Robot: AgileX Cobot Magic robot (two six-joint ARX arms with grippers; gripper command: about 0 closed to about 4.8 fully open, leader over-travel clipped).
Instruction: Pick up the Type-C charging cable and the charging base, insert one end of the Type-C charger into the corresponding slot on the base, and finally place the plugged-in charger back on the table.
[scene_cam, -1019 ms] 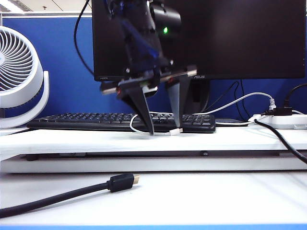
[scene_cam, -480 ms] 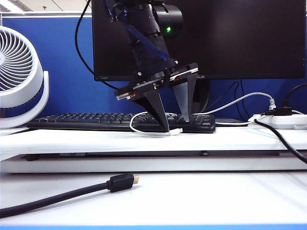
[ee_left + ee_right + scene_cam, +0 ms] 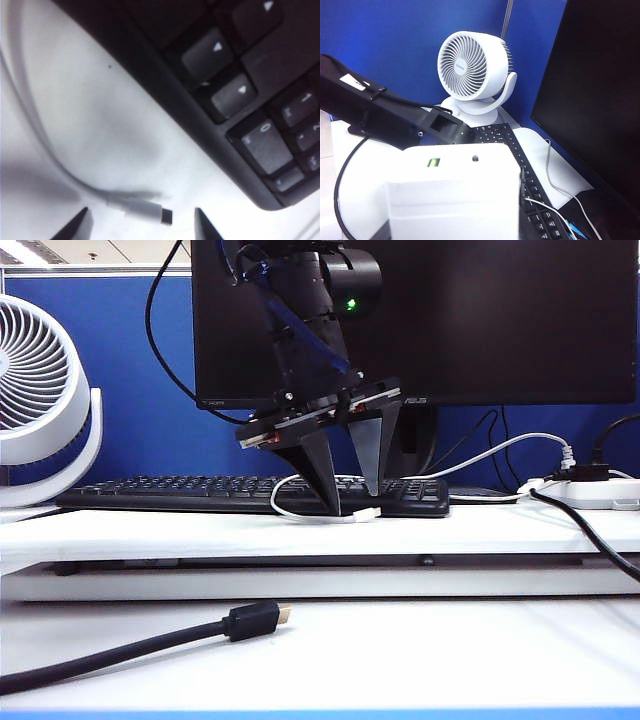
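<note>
Hovering: left pincer [image 3: 352, 500] open, fingers astride Type-C charging cable [image 3: 142, 208] plug | right pincer gripping charging base [image 3: 455, 195]

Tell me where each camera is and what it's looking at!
Exterior view: sits low in front of the table, facing the monitor; the left gripper hangs open over the Type-C charging cable.
Left wrist view: rides the left arm, looking down at the cable's plug lying between its fingertips, beside the keyboard.
Right wrist view: rides the right arm, looking across at the fan; the charging base fills the foreground, hiding most of the right gripper.
Shared: all three show the keyboard; the exterior and left wrist views both show the cable.
</note>
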